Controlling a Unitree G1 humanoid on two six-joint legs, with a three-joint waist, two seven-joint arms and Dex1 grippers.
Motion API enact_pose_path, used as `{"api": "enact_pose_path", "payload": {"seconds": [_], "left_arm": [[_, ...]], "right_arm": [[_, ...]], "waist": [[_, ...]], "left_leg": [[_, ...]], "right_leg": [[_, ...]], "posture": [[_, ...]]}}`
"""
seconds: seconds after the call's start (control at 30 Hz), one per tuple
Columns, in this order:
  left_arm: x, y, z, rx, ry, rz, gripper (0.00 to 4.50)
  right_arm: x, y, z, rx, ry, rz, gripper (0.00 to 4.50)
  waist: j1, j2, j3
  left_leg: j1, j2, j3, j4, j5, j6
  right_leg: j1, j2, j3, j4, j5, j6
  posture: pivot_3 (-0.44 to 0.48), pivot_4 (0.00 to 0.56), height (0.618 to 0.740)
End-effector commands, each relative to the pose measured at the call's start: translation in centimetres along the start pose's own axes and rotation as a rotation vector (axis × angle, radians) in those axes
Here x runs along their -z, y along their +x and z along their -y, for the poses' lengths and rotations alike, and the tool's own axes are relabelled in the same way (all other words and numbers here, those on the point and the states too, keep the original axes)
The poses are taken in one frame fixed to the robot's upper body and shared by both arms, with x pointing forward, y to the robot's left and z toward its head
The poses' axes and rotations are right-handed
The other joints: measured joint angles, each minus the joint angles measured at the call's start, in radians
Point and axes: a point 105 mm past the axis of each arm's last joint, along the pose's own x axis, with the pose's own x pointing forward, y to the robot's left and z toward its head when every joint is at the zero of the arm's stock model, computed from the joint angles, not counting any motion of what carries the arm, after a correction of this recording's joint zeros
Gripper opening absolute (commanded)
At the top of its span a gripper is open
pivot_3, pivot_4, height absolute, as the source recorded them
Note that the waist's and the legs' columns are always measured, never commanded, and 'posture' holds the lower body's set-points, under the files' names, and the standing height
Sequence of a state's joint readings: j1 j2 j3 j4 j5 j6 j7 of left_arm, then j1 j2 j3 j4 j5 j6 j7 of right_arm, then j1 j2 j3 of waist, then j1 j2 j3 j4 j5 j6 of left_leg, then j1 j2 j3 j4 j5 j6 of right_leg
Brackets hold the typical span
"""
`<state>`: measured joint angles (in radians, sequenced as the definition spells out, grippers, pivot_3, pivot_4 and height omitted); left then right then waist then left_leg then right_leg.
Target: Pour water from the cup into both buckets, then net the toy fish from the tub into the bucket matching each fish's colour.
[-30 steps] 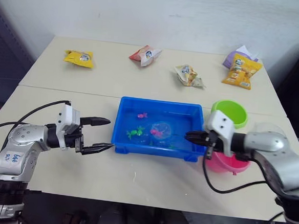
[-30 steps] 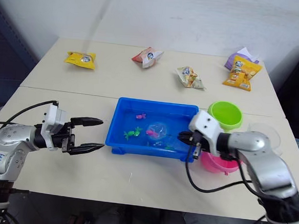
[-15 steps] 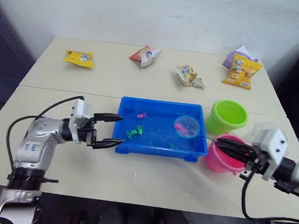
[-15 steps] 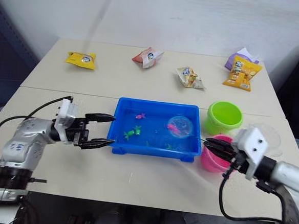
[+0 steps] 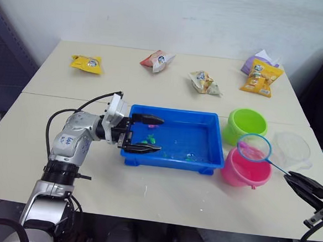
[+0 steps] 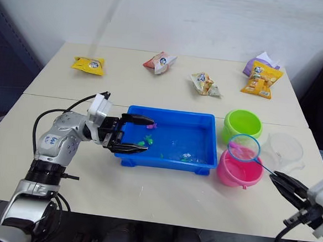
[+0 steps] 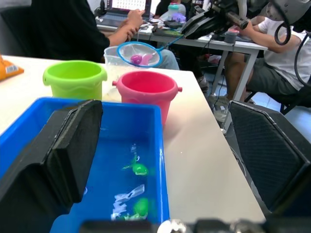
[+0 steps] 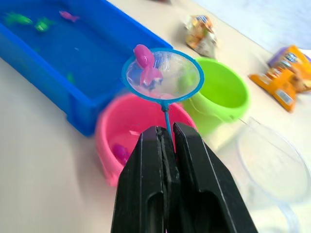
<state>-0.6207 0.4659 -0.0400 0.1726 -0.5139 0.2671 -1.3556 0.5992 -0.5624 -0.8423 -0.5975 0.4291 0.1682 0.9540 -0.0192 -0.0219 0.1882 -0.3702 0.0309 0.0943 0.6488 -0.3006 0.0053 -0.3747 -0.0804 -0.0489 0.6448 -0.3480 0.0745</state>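
Note:
The blue tub [image 5: 176,111] sits mid-table holding water, green toy fish [image 5: 151,138] and a small pink one [image 5: 151,126]. My left gripper [image 5: 160,135] is open, its fingers reaching over the tub's left end. My right gripper [image 5: 289,177] is shut on the thin handle of the net [image 8: 175,77]. The blue hoop hangs just above the pink bucket [image 5: 246,172] with a pink fish [image 8: 146,65] in the mesh. Another pink fish [image 8: 120,153] lies inside that bucket. Behind it stands the green bucket [image 5: 246,125]. To the right is the clear cup [image 5: 292,149].
Snack packets lie along the table's far side: a yellow one [image 5: 85,63], a red one [image 5: 156,58], a pale one [image 5: 204,82], and orange and purple ones [image 5: 260,72]. In the left wrist view, people [image 7: 73,24] sit at desks beyond the table edge.
My right arm drew back to the right, carrying the net with the pink fish out of the tub to above the pink bucket. My left gripper moved right over the tub's left end.

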Motion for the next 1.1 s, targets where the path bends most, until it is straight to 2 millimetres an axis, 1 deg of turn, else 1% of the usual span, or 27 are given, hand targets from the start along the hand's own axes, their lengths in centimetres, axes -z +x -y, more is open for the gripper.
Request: {"api": "enact_pose_path", "payload": {"seconds": [0.03,0.1,0.17,0.27,0.37,0.43,0.5,0.57,0.6,0.63,0.7,0.87,0.9,0.93,1.0,1.03,1.07,1.1], "left_arm": [[0.0,0.3,0.3,0.025,0.022,0.003,4.46],[0.1,0.5,0.3,0.027,0.022,0.004,4.46],[0.1,0.7,0.4,0.028,0.018,0.011,4.46],[0.2,0.9,0.7,0.026,0.01,0.019,4.46],[0.5,1.0,1.0,0.022,-0.004,0.02,4.46],[0.5,1.1,1.0,0.021,-0.007,0.022,4.46],[0.4,1.1,1.0,0.018,-0.011,0.028,4.46],[0.3,1.1,0.9,0.015,-0.01,0.027,4.46],[0.3,1.0,0.9,0.012,-0.008,0.027,4.46],[0.2,1.0,0.8,0.01,-0.006,0.025,4.46],[0.2,1.0,0.8,0.007,-0.004,0.023,4.46],[0.1,0.8,0.7,-0.004,-0.002,0.016,4.46],[0.1,0.7,0.7,-0.011,0.0,0.014,4.46],[0.1,0.6,0.6,-0.019,0.002,0.012,4.46],[0.1,0.2,0.3,-0.044,0.004,0.008,4.46],[0.0,0.0,0.2,-0.055,0.004,0.006,4.46],[0.0,-0.2,0.2,-0.062,0.004,0.004,4.46],[0.1,-0.6,0.1,-0.082,0.004,0.001,4.46]], "right_arm": [[0.8,-1.1,0.3,0.043,-0.12,-0.042,0.0],[1.5,-1.5,0.4,0.062,-0.184,-0.062,0.0],[1.8,-1.8,0.6,0.081,-0.285,-0.063,0.0],[1.7,-2.0,1.1,0.118,-0.433,-0.045,0.0],[1.5,-2.1,1.5,0.149,-0.635,-0.04,0.0],[1.6,-1.8,1.4,0.136,-0.758,-0.034,0.0],[1.1,-1.5,1.3,0.15,-0.878,0.002,0.0],[1.2,-1.2,0.9,0.123,-0.99,-0.007,0.0],[1.5,-1.1,0.9,0.109,-1.031,-0.031,0.0],[1.5,-1.1,1.0,0.121,-1.088,-0.036,0.0],[1.4,-1.1,1.2,0.144,-1.155,-0.041,0.0],[1.2,-1.2,1.7,0.194,-1.234,-0.038,0.0],[0.8,-1.0,1.6,0.206,-1.189,-0.009,0.0],[0.5,-0.8,1.6,0.227,-1.097,0.029,0.0],[-0.8,0.2,1.5,0.258,-0.83,0.137,0.0],[-1.4,0.7,1.3,0.239,-0.714,0.179,0.0],[-1.7,1.1,1.0,0.217,-0.643,0.201,0.0],[-3.1,1.8,0.1,0.152,-0.527,0.278,0.0]], "waist": [[-0.001,0.0,0.0],[-0.001,0.0,0.0],[-0.001,0.0,0.0],[-0.003,0.0,0.0],[-0.007,0.0,0.0],[-0.006,0.0,0.0],[-0.005,0.0,0.0],[-0.006,0.0,0.0],[-0.005,0.0,0.0],[-0.005,0.0,0.0],[-0.005,0.0,0.0],[-0.006,0.0,0.0],[-0.007,0.0,0.0],[-0.007,0.0,0.0],[-0.009,0.0,0.0],[-0.011,0.0,0.0],[-0.011,0.0,0.0],[-0.011,0.001,0.0]], "left_leg": [[0.0,0.0,0.0,0.0,0.0,0.0],[0.0,0.0,0.0,0.0,0.0,0.0],[0.0,0.0,0.0,0.0,0.0,-0.001],[0.0,0.0,0.0,0.0,0.001,-0.001],[0.0,0.0,0.0,0.0,0.001,-0.002],[0.001,0.0,0.0,0.0,0.001,-0.002],[0.001,0.0,0.0,0.0,0.001,-0.003],[0.001,0.0,0.0,0.0,0.001,-0.003],[0.001,0.0,0.0,0.0,0.001,-0.003],[0.001,0.0,0.0,0.0,0.002,-0.004],[0.001,0.0,0.0,0.0,0.002,-0.004],[0.001,0.0,0.0,0.001,0.002,-0.005],[0.001,0.0,0.0,0.001,0.002,-0.005],[0.001,0.0,0.0,0.001,0.002,-0.005],[0.001,0.0,0.0,0.001,0.002,-0.005],[0.001,0.001,0.0,0.001,0.002,-0.004],[0.001,0.001,0.0,0.001,0.002,-0.004],[0.002,0.001,0.0,0.001,0.002,-0.004]], "right_leg": [[0.0,0.0,0.0,0.0,0.0,0.0],[0.0,0.0,0.0,0.0,0.0,0.0],[0.0,0.0,0.0,0.0,0.0,0.0],[0.0,0.0,0.0,0.0,0.0,0.0],[0.0,0.0,0.0,0.0,0.0,0.0],[0.0,0.0,0.001,0.001,0.0,0.0],[0.0,0.0,0.0,0.001,0.0,0.0],[0.0,0.0,0.001,0.001,0.0,0.0],[0.0,0.0,0.001,0.001,0.0,0.0],[0.0,0.0,0.001,0.001,0.0,0.0],[0.0,0.0,0.001,0.001,0.0,0.0],[0.0,0.001,0.001,0.001,0.0,0.0],[0.0,0.001,0.001,0.001,0.0,0.0],[0.0,0.001,0.001,0.001,0.0,0.0],[0.0,0.001,0.001,0.001,0.0,0.0],[0.0,0.001,0.001,0.001,0.0,0.0],[0.0,0.001,0.002,0.002,0.0,0.0],[0.0,0.001,0.002,0.003,0.0,-0.001]], "posture": [[0.0,0.15,0.738],[0.0,0.15,0.738],[0.0,0.15,0.738],[0.0,0.15,0.738],[0.0,0.15,0.738],[0.0,0.15,0.738],[0.0,0.15,0.738],[0.0,0.15,0.738],[0.0,0.15,0.738],[0.0,0.15,0.738],[0.0,0.15,0.738],[0.0,0.15,0.738],[0.0,0.15,0.738],[0.0,0.15,0.738],[0.0,0.15,0.738],[0.0,0.15,0.738],[0.0,0.15,0.738],[0.0,0.15,0.738]]}}
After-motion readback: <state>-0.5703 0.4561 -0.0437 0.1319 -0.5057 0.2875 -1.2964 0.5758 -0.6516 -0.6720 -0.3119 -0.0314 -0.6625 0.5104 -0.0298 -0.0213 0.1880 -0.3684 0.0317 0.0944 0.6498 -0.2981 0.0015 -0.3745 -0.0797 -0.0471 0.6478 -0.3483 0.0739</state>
